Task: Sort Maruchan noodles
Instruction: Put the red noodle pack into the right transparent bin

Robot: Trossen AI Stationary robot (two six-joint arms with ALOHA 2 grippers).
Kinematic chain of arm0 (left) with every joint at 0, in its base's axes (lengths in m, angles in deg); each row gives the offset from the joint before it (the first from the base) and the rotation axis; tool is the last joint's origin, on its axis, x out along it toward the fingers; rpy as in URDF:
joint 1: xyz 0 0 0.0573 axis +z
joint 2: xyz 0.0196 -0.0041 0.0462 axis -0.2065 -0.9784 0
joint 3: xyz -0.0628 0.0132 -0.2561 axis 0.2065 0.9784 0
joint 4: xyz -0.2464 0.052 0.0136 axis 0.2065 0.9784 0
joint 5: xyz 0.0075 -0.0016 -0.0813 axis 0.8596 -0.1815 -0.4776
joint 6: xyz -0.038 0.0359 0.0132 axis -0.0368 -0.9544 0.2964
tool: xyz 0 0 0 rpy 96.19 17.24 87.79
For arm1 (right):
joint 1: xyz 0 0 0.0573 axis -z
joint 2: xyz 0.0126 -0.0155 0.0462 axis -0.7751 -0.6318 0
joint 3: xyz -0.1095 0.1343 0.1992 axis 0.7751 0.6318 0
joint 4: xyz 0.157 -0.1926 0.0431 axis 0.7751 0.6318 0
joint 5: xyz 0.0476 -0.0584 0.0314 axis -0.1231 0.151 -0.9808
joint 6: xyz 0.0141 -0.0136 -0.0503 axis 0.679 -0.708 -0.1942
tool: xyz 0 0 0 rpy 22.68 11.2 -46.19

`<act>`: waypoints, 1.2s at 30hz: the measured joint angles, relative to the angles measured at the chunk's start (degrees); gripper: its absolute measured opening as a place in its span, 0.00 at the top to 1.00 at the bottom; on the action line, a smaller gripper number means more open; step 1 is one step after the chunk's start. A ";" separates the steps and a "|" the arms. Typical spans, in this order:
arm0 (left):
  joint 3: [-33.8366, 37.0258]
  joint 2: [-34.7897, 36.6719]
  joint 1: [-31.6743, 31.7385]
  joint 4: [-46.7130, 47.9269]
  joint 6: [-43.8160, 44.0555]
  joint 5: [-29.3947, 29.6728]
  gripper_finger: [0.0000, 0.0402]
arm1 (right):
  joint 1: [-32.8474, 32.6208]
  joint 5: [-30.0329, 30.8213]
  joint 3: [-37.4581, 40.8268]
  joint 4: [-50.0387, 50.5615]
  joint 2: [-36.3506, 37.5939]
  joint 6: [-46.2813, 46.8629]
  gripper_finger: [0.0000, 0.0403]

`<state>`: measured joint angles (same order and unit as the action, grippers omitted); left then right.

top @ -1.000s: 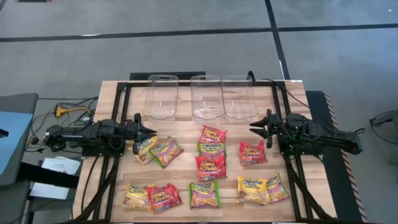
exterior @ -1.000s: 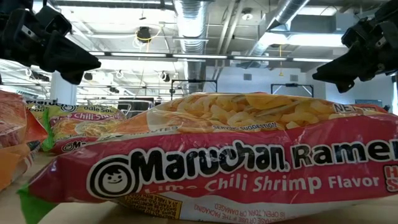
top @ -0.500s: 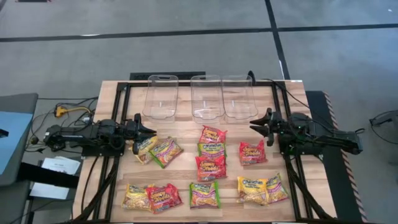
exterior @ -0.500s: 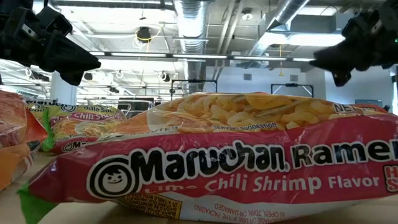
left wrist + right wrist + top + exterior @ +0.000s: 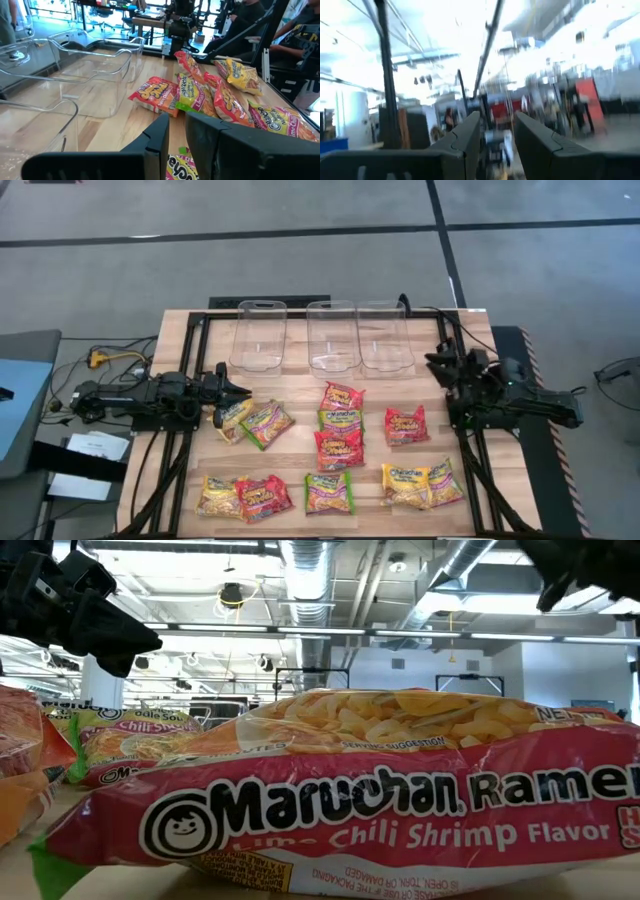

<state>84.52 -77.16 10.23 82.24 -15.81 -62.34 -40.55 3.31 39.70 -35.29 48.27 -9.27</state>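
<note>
Maruchan noodle packets (image 5: pixel 340 442) lie scattered on the desk (image 5: pixel 300 395); left hand (image 5: pixel 243 391) hovers open just beside the leftmost packets; right hand (image 5: pixel 437 363) open, raised near the clear bins (image 5: pixel 330 335)

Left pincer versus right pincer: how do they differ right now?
The left pincer sits low, level, just above the yellow packet; the right pincer is lifted, tilted toward the clear bins, over no packet. Both are empty, fingers slightly apart.
</note>
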 joint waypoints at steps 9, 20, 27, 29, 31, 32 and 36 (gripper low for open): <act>0.00 0.00 0.00 0.02 0.68 0.00 0.87 | 0.00 1.52 -0.54 -13.31 0.00 -7.08 0.58; 0.00 0.00 0.00 0.00 0.79 0.00 0.87 | 0.00 2.87 -8.63 -8.02 -0.02 -16.06 0.36; 0.00 -0.01 0.00 0.00 0.81 0.00 0.87 | 0.00 6.80 -19.32 13.14 -1.37 -17.29 0.34; 0.00 -0.01 0.00 0.00 0.81 0.00 0.87 | 0.00 7.37 -22.35 17.39 -3.26 -16.66 0.34; 0.00 -0.02 0.00 0.00 0.19 0.06 0.87 | 0.00 7.39 -25.18 21.33 -5.26 -16.01 0.34; 0.00 -0.02 0.00 0.00 -0.10 0.07 0.87 | 0.00 7.41 -26.57 23.44 -6.36 -15.60 0.34; 0.00 -0.01 0.00 0.00 -0.22 0.09 0.87 | 0.00 7.41 -31.75 33.73 -10.57 -10.59 0.34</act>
<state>84.52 -77.17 10.23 82.23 -16.03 -62.25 -40.55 10.73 7.95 -1.56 37.70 -19.86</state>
